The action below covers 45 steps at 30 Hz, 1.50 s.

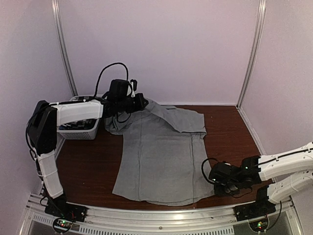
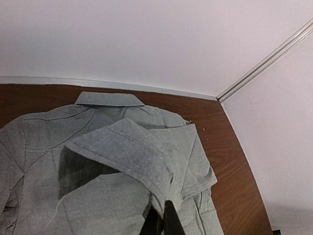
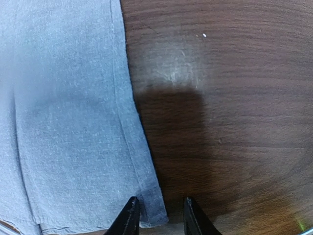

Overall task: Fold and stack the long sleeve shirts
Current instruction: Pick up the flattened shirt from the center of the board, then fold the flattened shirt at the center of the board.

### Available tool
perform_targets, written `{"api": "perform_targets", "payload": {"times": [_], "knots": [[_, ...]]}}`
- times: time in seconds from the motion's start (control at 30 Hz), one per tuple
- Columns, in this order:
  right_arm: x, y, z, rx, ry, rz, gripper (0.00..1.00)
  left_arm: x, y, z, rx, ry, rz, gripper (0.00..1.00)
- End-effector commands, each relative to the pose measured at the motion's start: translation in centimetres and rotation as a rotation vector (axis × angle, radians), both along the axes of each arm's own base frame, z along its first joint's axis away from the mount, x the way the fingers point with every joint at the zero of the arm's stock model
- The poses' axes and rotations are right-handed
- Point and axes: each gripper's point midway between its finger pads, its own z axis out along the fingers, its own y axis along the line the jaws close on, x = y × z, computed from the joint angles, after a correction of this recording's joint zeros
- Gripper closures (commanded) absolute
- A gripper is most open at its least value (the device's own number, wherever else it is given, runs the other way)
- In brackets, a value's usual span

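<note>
step: early fold on the grey shirt [image 1: 161, 156]
left gripper [image 2: 164, 215]: clamped on a lifted fold of the shirt
right gripper [image 3: 160, 201]: narrow gap; straddling the shirt's hem corner [image 3: 151, 213]
next: probably pinch that corner; lift it evenly

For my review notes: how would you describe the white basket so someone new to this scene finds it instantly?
Take the dark wooden table, then look to its far left corner. There, partly hidden behind the left arm, sits the white slatted basket. It is the only rigid, pale box here; its neighbour, the grey shirt, is soft cloth spread flat.
</note>
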Motion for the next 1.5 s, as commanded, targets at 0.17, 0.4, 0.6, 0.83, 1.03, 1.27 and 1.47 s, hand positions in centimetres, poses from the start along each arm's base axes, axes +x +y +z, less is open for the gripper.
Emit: {"api": "perform_targets", "payload": {"times": [0.17,0.4,0.6,0.83,1.03,1.27,1.47], "knots": [[0.8,0.0,-1.4,-0.018,-0.037,-0.039,0.77,1.1,-0.9,4.4,-0.021,-0.115,-0.024,1.00],[1.4,-1.0,0.7,-0.031,-0.101,-0.056,0.95,2.0,-1.7,8.6,-0.039,-0.186,-0.038,1.00],[2.4,-0.2,3.2,0.027,-0.166,-0.042,1.00,2.9,-1.3,11.8,-0.009,-0.248,-0.017,1.00],[3.2,2.5,5.6,0.080,-0.213,0.062,1.00,3.4,1.1,12.7,0.019,-0.267,0.020,1.00],[2.9,6.9,7.3,0.141,-0.234,0.223,1.00,3.8,5.1,12.8,0.065,-0.275,0.079,1.00],[1.3,11.8,6.5,0.202,-0.186,0.415,1.00,4.0,9.4,11.7,0.105,-0.254,0.138,1.00],[1.0,13.6,5.4,0.242,-0.161,0.455,1.00,3.7,12.3,10.4,0.152,-0.235,0.199,1.00]]}}
